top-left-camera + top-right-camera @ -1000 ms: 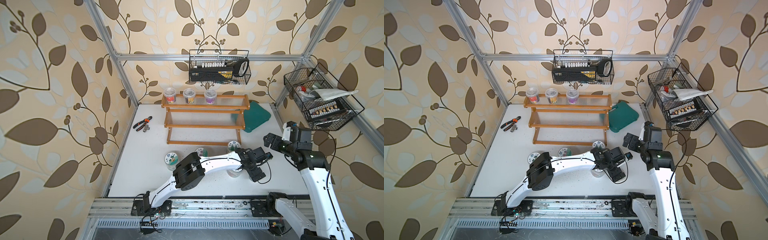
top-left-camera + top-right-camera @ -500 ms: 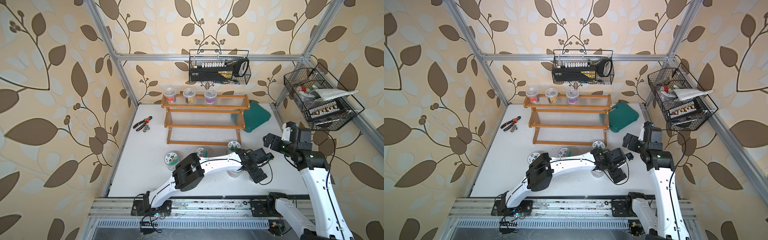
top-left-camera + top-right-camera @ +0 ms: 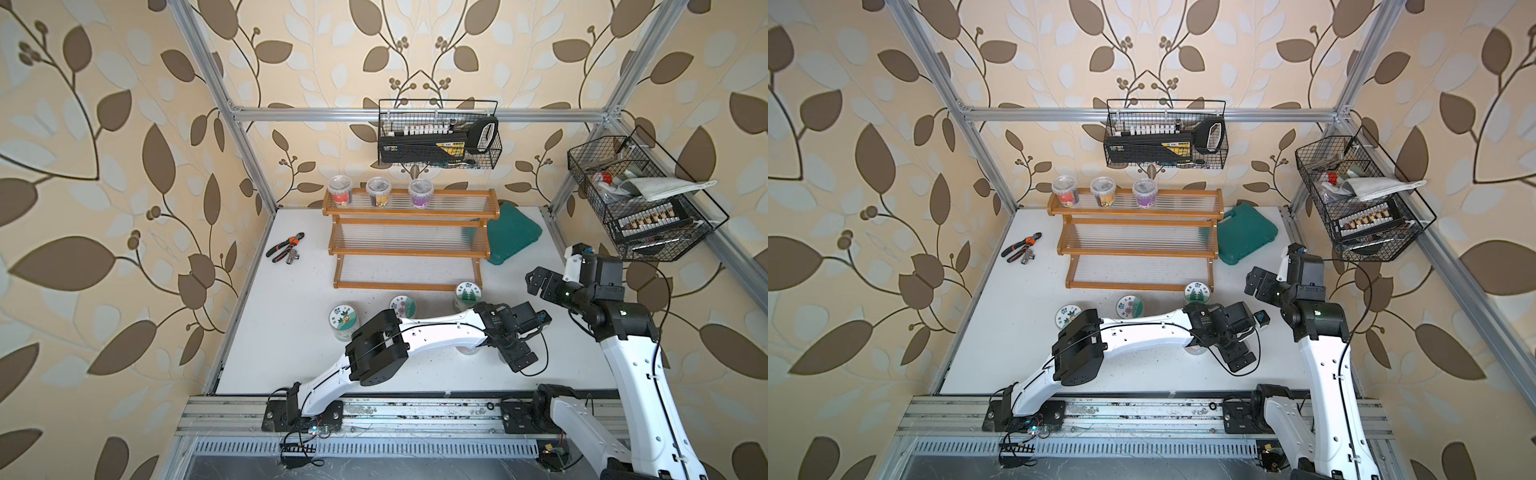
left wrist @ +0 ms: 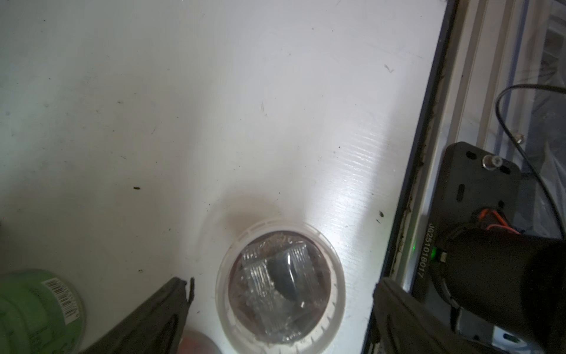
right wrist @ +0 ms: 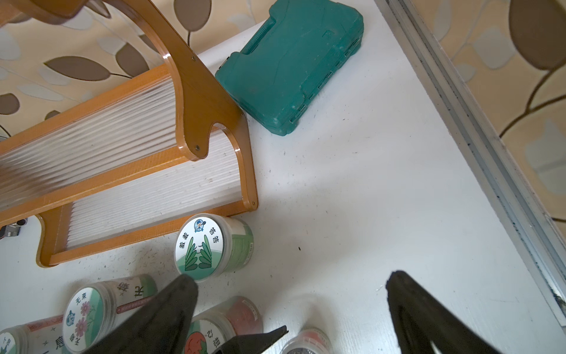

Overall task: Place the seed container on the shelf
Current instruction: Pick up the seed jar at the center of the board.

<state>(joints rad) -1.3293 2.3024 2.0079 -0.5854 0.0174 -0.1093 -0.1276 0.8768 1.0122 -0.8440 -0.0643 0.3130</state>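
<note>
Plastic container stands upright on the white table, near the front edge, well apart from the shelf. I have the left gripper over it, jaws spread wide either side, not touching. Right gripper hangs near the shelf's right front corner, jaws wide, holding nothing.

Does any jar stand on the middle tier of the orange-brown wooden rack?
No, the three clear plastic jars all stand on the top tier of the orange-brown wooden rack; its middle tier shows only bare ribs.
</note>
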